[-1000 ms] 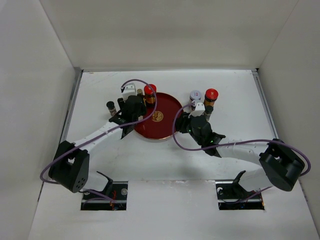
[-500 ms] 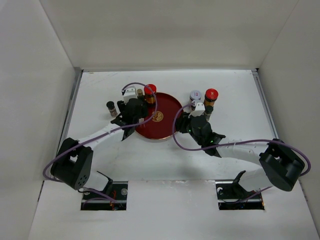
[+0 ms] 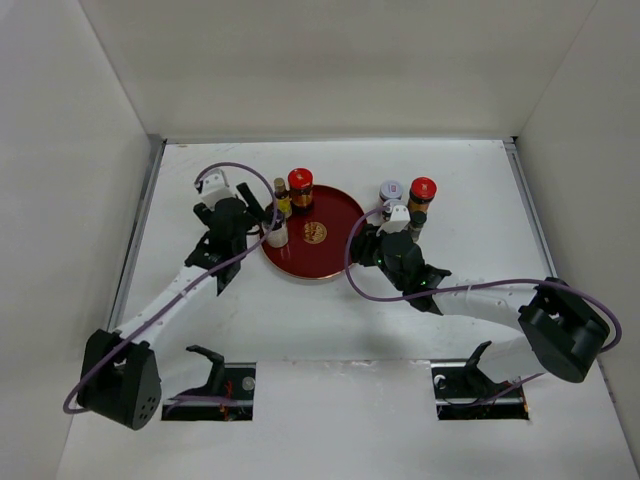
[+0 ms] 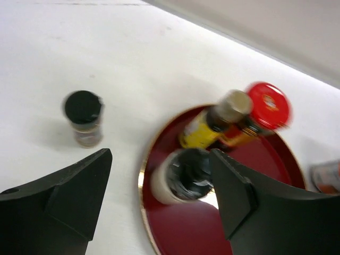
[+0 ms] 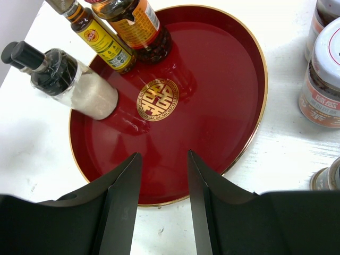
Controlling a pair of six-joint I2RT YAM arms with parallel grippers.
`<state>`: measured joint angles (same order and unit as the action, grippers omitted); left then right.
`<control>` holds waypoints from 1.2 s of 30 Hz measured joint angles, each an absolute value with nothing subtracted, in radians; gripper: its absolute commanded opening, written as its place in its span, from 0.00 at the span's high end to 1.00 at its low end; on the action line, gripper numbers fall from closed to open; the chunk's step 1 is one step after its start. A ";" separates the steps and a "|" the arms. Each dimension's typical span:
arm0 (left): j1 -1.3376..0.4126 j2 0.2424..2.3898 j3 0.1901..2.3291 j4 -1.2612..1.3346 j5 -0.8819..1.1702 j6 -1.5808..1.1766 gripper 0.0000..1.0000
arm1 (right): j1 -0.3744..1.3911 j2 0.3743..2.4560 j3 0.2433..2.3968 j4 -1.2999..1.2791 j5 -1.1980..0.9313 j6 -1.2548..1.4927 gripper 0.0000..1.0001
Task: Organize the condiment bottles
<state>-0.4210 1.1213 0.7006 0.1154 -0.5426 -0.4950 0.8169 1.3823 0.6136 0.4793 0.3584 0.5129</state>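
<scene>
Beyond open left hand [image 4: 159, 154], blurred bottles [image 4: 204, 127] on tray [image 4: 268, 159]; right hand [image 5: 164, 154] open, jars [image 5: 324, 79] cropped.

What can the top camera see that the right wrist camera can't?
Only the top view shows the whole left arm, its open left gripper by the round red lacquer tray, and the white walls. Only the right wrist view shows the print on the slim yellow-labelled bottle and the pattern in the tray's gold centre. Both show the tray, three bottles standing on it, and small glass jars on the white table beside it.
</scene>
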 measured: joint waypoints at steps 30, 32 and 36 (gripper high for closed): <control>-0.146 1.561 0.873 0.130 -0.519 -0.526 0.67 | 0.817 1.394 0.614 0.479 0.356 0.513 0.52; -0.145 1.560 0.873 0.130 -0.519 -0.525 0.71 | 0.817 1.396 0.614 0.479 0.354 0.513 0.52; -0.150 1.515 0.837 0.130 -0.521 -0.525 0.73 | 0.817 1.397 0.614 0.479 0.350 0.513 0.52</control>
